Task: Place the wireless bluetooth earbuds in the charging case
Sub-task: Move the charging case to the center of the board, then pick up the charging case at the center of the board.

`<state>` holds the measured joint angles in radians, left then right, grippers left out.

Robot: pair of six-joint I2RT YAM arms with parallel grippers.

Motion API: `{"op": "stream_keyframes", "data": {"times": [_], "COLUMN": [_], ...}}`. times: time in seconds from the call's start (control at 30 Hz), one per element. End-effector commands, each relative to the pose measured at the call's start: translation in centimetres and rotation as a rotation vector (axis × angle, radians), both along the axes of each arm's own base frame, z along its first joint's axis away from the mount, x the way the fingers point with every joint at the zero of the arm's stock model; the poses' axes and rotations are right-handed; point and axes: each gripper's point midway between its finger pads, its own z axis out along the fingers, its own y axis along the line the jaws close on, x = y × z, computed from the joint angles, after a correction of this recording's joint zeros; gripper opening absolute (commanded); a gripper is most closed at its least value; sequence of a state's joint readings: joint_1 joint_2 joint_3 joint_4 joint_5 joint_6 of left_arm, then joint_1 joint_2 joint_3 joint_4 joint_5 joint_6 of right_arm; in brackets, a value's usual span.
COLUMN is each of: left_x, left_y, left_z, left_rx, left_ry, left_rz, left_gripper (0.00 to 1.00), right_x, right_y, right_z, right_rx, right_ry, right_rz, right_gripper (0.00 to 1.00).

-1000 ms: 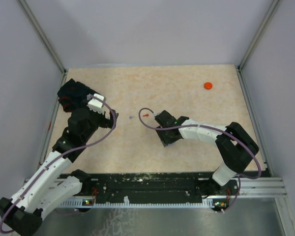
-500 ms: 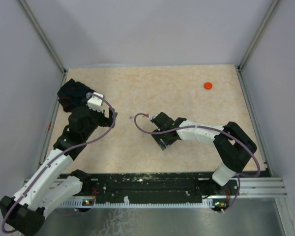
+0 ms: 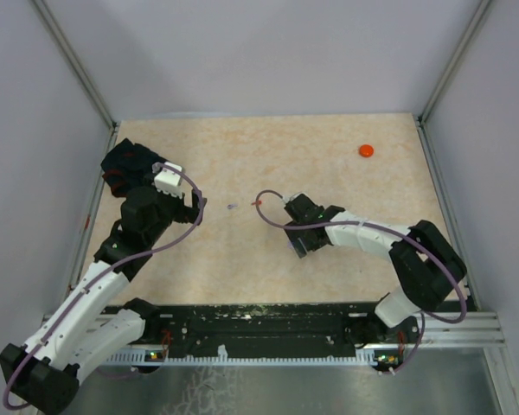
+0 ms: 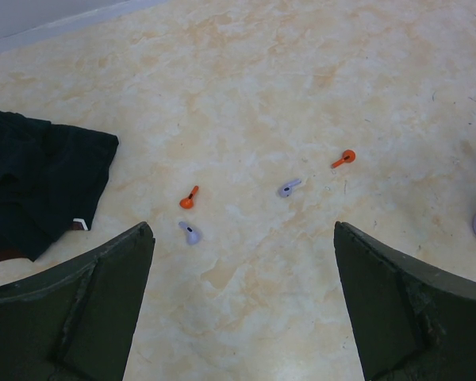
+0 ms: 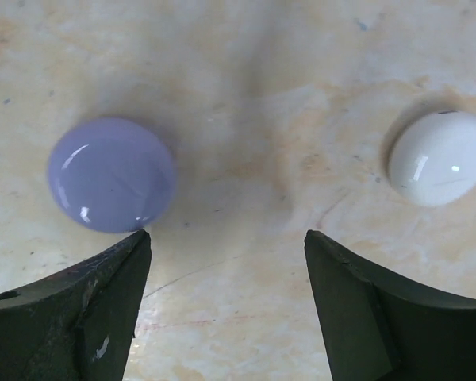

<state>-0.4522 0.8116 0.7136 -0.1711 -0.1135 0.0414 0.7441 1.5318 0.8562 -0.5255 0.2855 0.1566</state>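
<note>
Left claw (image 4: 242,230) hangs spread and empty over four scattered earbuds (image 4: 289,188); right claw (image 5: 226,238) gapes, released, near purple disc (image 5: 111,175) and white disc (image 5: 439,158).

table (image 3: 329,147) — beige, marbled | earbuds (image 4: 189,198) scattered | black cloth (image 4: 32,182) left | red disc (image 3: 366,150) far-right | purple disc (image 5: 111,175), white disc (image 5: 439,157)

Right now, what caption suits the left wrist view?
Open left hand faces four tiny earbuds, two orange, two purple.

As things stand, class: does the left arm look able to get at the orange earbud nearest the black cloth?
Probably yes. The left hand is open, and the orange earbud lies in the open just ahead of it, clear of the black cloth; only a purple earbud lies close by.
</note>
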Motion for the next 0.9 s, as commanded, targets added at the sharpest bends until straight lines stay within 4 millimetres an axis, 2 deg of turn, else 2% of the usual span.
{"op": "stream_keyframes", "data": {"times": [0.0,0.13,0.23,0.33,0.47,0.7,0.87], "left_x": [0.3,0.3,0.4,0.3,0.3,0.3,0.4], "left_y": [-0.2,-0.2,-0.2,-0.3,-0.4,-0.5,-0.4], "left_z": [0.8,0.8,0.7,0.7,0.7,0.5,0.4], "left_rx": [-0.023,-0.026,-0.026,-0.029,-0.034,-0.035,-0.034], "left_ry": [-0.026,-0.026,-0.021,-0.022,-0.018,-0.013,-0.01], "left_rz": [-0.004,-0.007,-0.008,-0.012,-0.018,-0.022,-0.02], "left_gripper": [0.98,0.98,0.98,0.98,0.98,0.98,0.98], "right_x": [1.9,2.5,2.5,2.1,1.4,1.4,1.5], "right_y": [-2.0,-2.7,-2.2,-0.9,1.9,4.6,5.4], "right_z": [2.3,3.1,4.1,5.3,6.0,5.1,3.7], "right_rx": [0.025,0.04,0.087,0.166,0.221,0.277,0.3], "right_ry": [-0.099,-0.139,-0.15,-0.153,-0.173,-0.176,-0.152], "right_rz": [-0.152,-0.235,-0.248,-0.215,-0.13,-0.08,-0.129], "right_gripper": [0.78,0.77,0.76,0.75,0.75,0.74,0.71]}}
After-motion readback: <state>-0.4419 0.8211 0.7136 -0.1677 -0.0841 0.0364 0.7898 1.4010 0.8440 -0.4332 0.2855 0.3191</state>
